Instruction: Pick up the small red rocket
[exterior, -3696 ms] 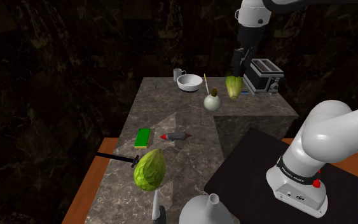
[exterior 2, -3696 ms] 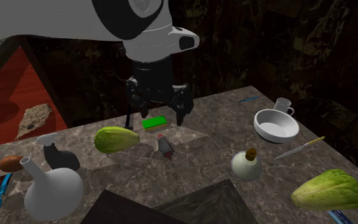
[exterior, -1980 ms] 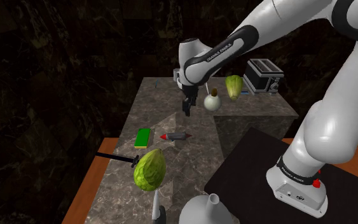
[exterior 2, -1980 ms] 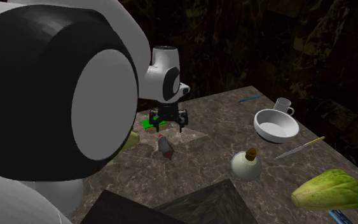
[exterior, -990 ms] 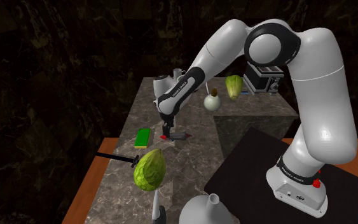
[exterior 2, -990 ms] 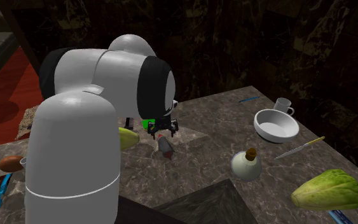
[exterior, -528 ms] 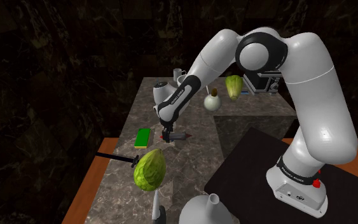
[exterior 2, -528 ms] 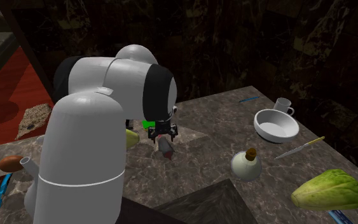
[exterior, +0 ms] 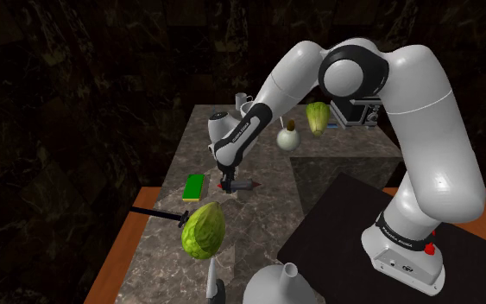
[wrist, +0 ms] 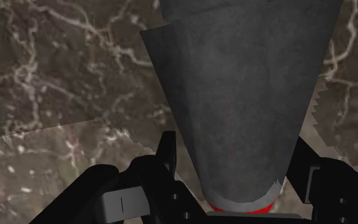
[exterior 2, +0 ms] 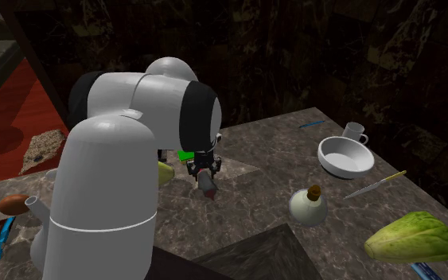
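The small rocket (exterior: 244, 185), grey-bodied with a red nose, lies on the marble counter (exterior: 258, 224) near its middle. My gripper (exterior: 226, 183) has come down over the rocket's red end, with the arm bent over from the stand. In the second exterior view the gripper (exterior 2: 203, 169) sits on top of the rocket (exterior 2: 208, 185), partly behind the white arm. In the wrist view the grey rocket body (wrist: 234, 95) runs away from the hand between the two black fingers (wrist: 166, 153), which are not yet closed on it. A red rim shows at the gripper (wrist: 234, 149) end.
A green block (exterior: 195, 185) lies just beside the rocket. A green cabbage (exterior: 203, 230) and a black-handled knife (exterior: 159, 214) lie nearer the front. A white flask (exterior: 287, 138), a lettuce (exterior: 318, 117), a toaster (exterior: 359, 110) and a bowl (exterior 2: 346, 156) stand farther back.
The arm came down onto the rocket a second ago and has since held still. The fingers are still open around the rocket.
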